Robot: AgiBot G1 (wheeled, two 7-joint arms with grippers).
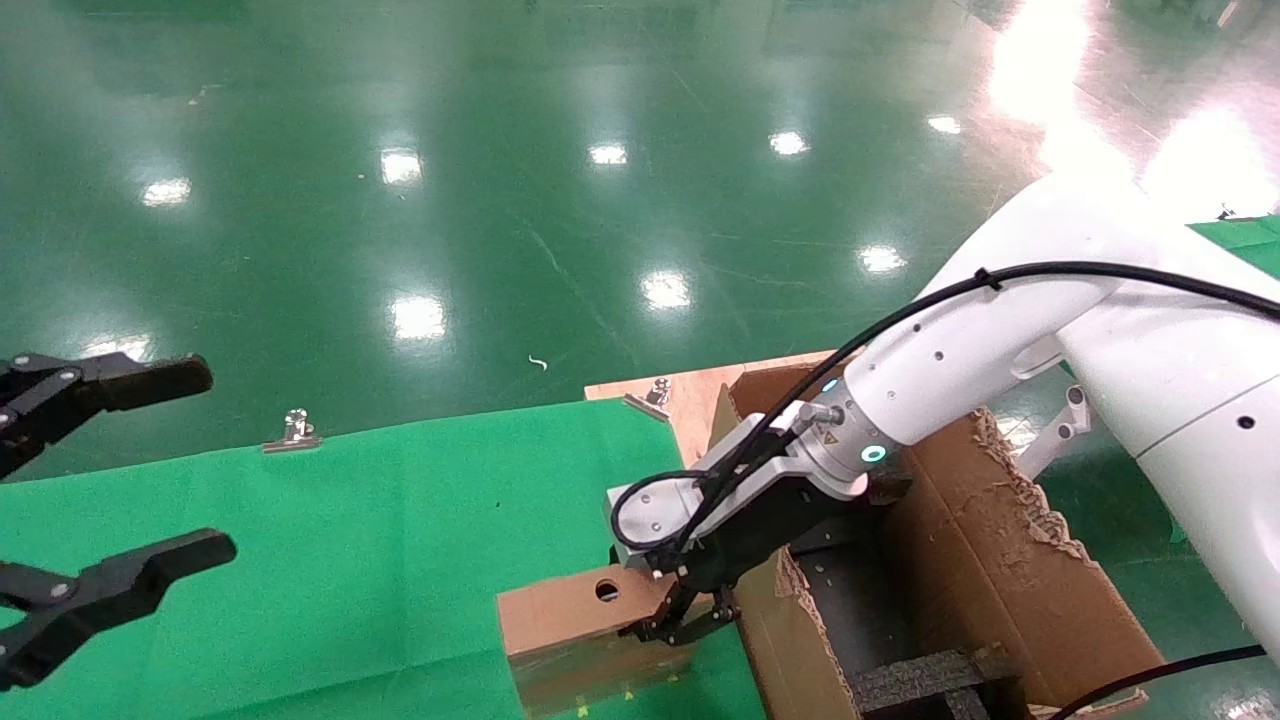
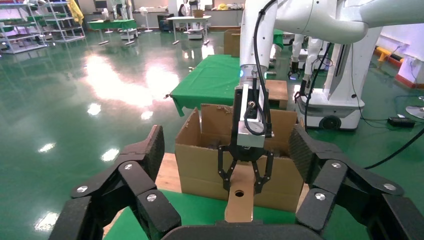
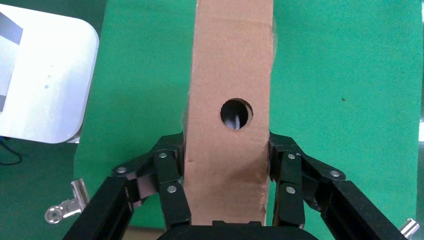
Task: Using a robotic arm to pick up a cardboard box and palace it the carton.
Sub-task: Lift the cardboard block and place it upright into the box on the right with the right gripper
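The small brown cardboard box (image 1: 570,620), with a round hole in its top face, lies on the green cloth beside the carton. My right gripper (image 1: 680,625) on the white robotic arm (image 1: 960,350) is closing on the end of the box nearest the carton. In the right wrist view the fingers (image 3: 172,170) are at both long sides of the box (image 3: 230,65). The carton (image 1: 1000,560) stands open at the right, with ragged flaps and black foam inside. My left gripper (image 1: 210,462) hovers open and empty at the far left; its wrist view shows the box (image 2: 241,200), the right gripper (image 2: 246,172) and the carton (image 2: 200,165).
A green cloth (image 1: 350,540) covers the table, held by metal clips (image 1: 292,432) (image 1: 652,393). Bare wooden board (image 1: 700,395) shows at the cloth's far right corner beside the carton. Shiny green floor lies beyond the table edge. My white base (image 3: 45,80) shows in the right wrist view.
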